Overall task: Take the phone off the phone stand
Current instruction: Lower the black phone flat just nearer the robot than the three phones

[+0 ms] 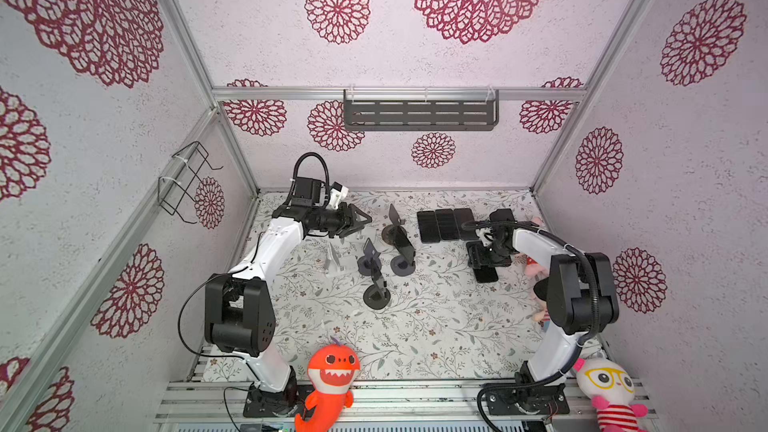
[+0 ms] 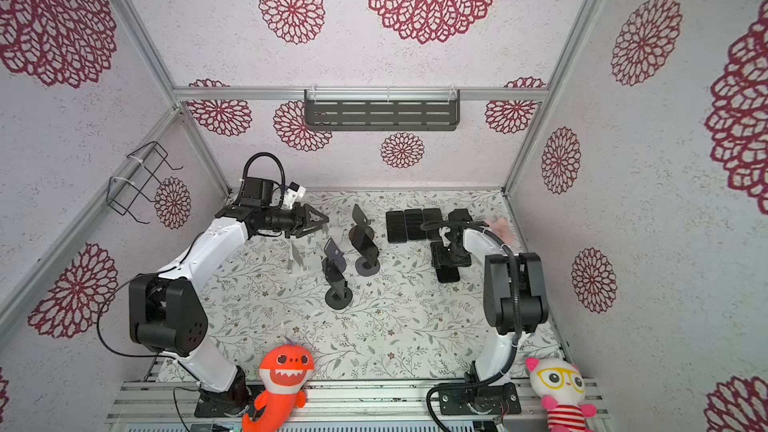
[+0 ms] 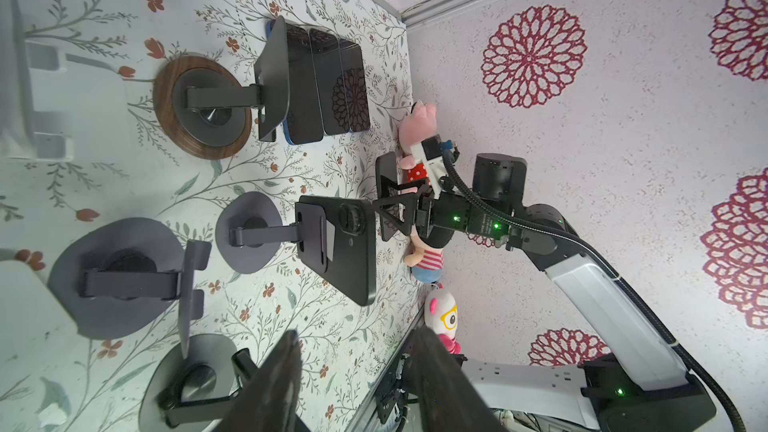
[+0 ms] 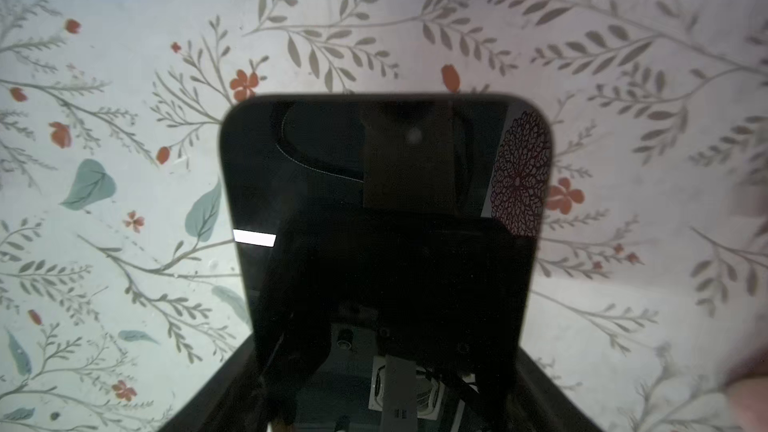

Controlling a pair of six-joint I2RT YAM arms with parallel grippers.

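**Item:** black-screened phone [image 4: 386,209]. A flat glossy slab with rounded corners; its glass mirrors the wall's red rosette.
**Location:** off every stand, low over the floral mat [image 4: 124,160], towards the table's right side. Whether it touches the mat cannot be told. It is carried level and screen-up, which I judge suits laying it flat.

**Holder:** right gripper [image 1: 486,264]. Its dark fingers are clamped across the phone's width at one end.

**Item:** row of three phones [image 1: 446,224], cased in blue and teal. They lie flat, edge to edge, probably marking the drop-off spot.

**Item:** mounted phone [image 3: 345,251]. Its matte black back with a camera ring leans on the tilted plate of a grey disc-based stand [image 3: 232,259]. It is likely the next one to come off.

**Item:** wood-ringed stand [image 3: 162,110], with a dark metal arm and a bare plate.

**Item:** front dark stand [image 1: 376,297], with a round foot and a bare plate.

**Item:** left gripper [image 1: 360,221]. Its triangular-framed fingers are spread and hold nothing. It is raised beside the stands and facing them, apparently waiting.
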